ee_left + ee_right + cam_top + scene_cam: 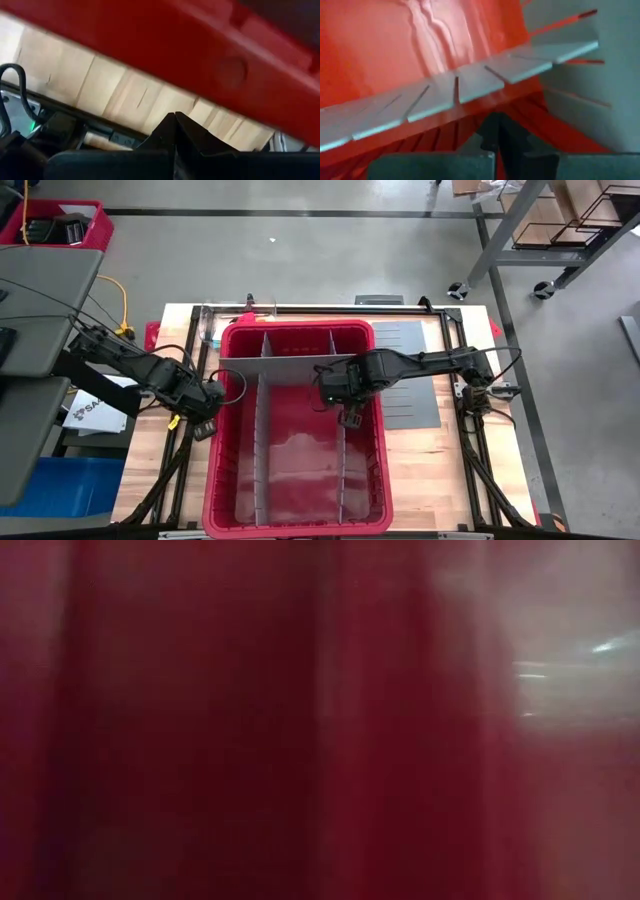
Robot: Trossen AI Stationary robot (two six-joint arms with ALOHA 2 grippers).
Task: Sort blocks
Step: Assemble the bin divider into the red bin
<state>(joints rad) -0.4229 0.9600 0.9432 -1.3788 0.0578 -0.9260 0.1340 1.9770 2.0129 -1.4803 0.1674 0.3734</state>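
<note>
Your right gripper [352, 417] hangs inside the red bin [232, 340], over the right-hand lengthwise grey divider [342, 470], with its fingers pressed together on nothing; its wrist view shows a slotted grey divider sheet [470, 85] lying tilted across the bin just ahead of them. Your left gripper [205, 425] waits outside the bin, just beside its left wall over the wooden desk [450, 470], fingers likewise closed and empty, with the bin's red side filling most of its wrist view. You should know that no blocks can be made out in any view: the compartments that show look bare red, and the low view is blocked by the bin wall, so where the blocks are cannot be told from here. The long cross divider [290, 367] sits askew across the two lengthwise ones rather than seated in their slots, and another slotted sheet [405, 385] lies flat on the desk right of the bin. Judging by the task, the bricks you will sort should be light, rigid and smooth-sided, so they will likely skate or pop out under an off-centre squeeze; take each across two flat opposite faces, low on the body, not across the studs. The divider sheets look thin and stiff but easily tipped, so keep your fingers clear of their edges as you reach into a compartment.
</note>
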